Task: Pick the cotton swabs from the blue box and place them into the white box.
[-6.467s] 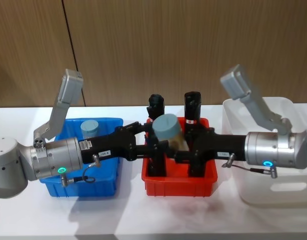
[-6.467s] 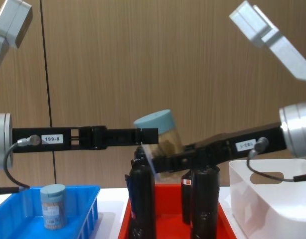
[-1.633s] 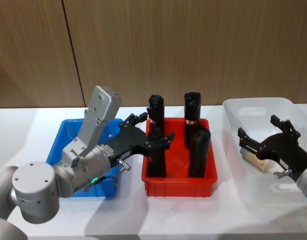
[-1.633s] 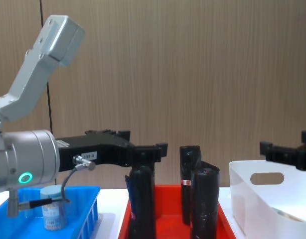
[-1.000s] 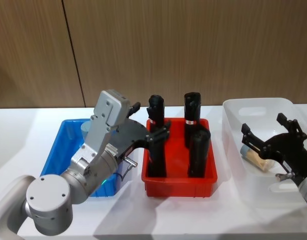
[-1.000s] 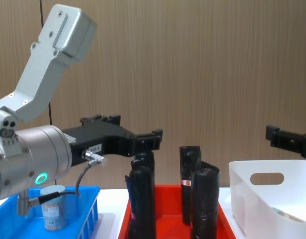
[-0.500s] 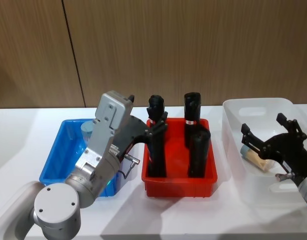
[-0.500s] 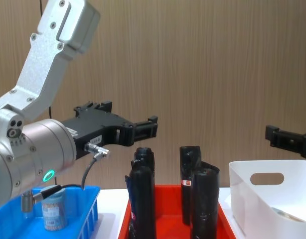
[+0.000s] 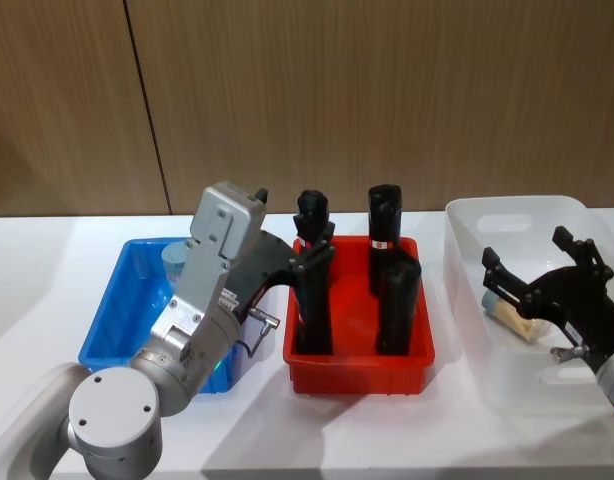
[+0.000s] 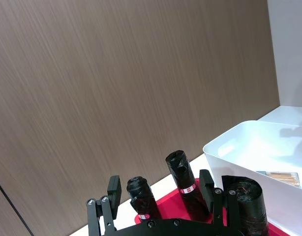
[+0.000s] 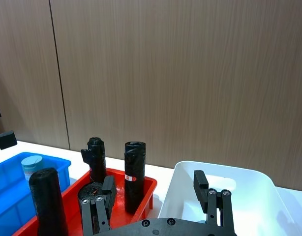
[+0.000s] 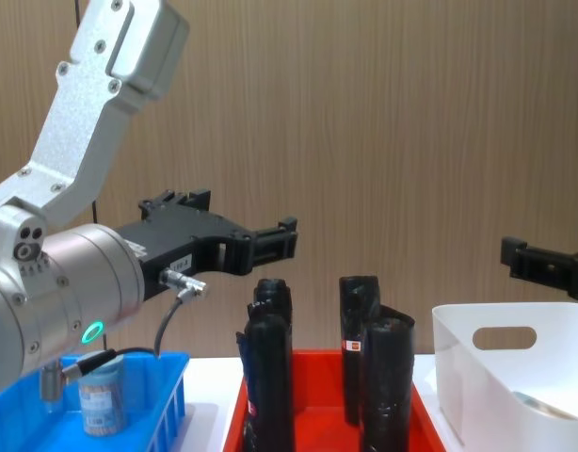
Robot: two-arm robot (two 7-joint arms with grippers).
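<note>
Two pairs of jaws stand spread apart, and both are empty. The left gripper (image 10: 160, 183) hangs open above the left edge of the red plastic bin (image 9: 357, 368). It sits just higher than the tops of the tall black cylinders (image 9: 385, 228) standing in that bin, a height we judge is meant to keep its fingers from knocking them.

The right gripper (image 9: 525, 248) hovers wide open over the smooth white plastic bin (image 9: 517, 208), near that bin's left wall. Beneath it a small clear cotton-swab jar with a pale blue-grey lid (image 9: 507, 312) lies on the white bin's floor. It rests on its side, as we would expect of a jar let go from above rather than set down.

A second cotton-swab jar (image 12: 103, 400) stands upright against the back wall of the bright blue slotted plastic basket (image 9: 112, 320). In the head view it is half hidden behind the left arm.

The three containers sit in a row on the white table (image 9: 47, 250): blue toward the left edge, red in the middle, white toward the right edge. We take it each end box lies within reach of its own arm, so a jar must cross the red bin on its way. By our reckoning one jar is delivered and one is left to fetch, and the left jaws are parted ready to close on it.
</note>
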